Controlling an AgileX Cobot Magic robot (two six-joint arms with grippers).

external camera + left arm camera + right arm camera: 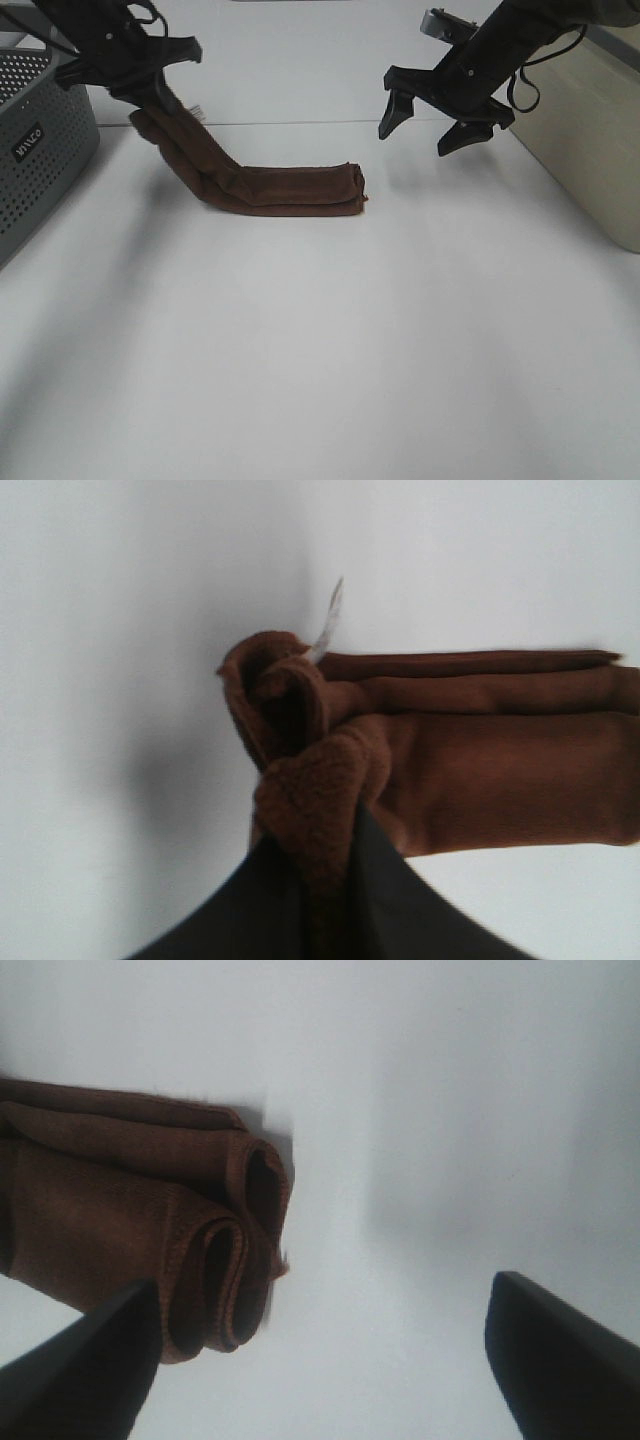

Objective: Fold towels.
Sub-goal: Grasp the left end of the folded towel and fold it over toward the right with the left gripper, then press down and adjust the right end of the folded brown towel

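A: High camera first. Shows the left claw [158, 98] clenched on one end of the towel [290, 188], held up off the tabletop [320, 360]. Slopes down from that claw, then lies flat in folded layers, reaching toward the right claw [415, 140].

B: And that one?

A: Spread wide, gripping nothing. Hangs above and just past the towel's far end, apart from it.

B: Left wrist view?

A: Shows a bunched, fuzzy end pinched between the dark fingers [240, 930], with a white tag [330, 615] poking out just beyond the pinch. Runs away from the claw as one folded length.

B: Right wrist?

A: Shows looped end layers lying beside one finger [90, 1370], not between the two.

B: Risks?

A: Probably slipping out of so thick a pinch. Or sliding apart layer by layer on a lift, with nothing pinning the far end. Could drag across the tabletop as well and undo the folds.
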